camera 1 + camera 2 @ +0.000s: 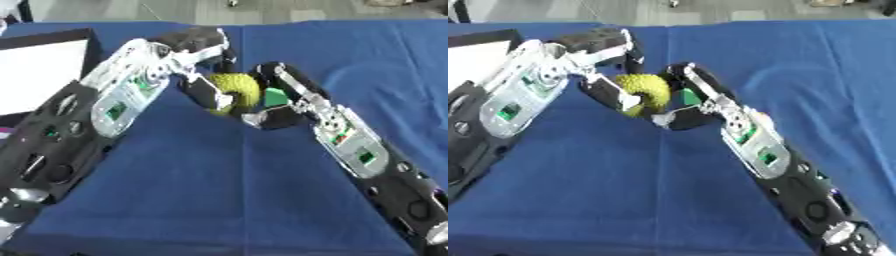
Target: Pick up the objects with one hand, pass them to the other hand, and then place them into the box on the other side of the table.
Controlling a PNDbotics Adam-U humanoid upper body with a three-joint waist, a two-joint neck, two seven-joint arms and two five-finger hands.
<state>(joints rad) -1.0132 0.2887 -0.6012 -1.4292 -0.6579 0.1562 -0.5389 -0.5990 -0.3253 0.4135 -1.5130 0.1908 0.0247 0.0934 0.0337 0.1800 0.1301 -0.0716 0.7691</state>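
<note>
Both forearms nearest camera, converging mid-counter [262, 200] over blue cloth. Box [39, 75] at left edge, white inside, nothing visible in it. Left hand [199, 89] and right hand [278, 107] both curled round yellow-green textured object [238, 89], held between them above counter. Judged: handover under way; release by one hand and placing in box remain. Small green bit [275, 96] beside right hand, unidentified.

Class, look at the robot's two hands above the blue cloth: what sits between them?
A yellow-green ring, fuzzy-looking, sits between the left hand and the right hand. Both hands touch it. Something small and green shows beside it at the right hand. The left eye view shows this best.
</note>
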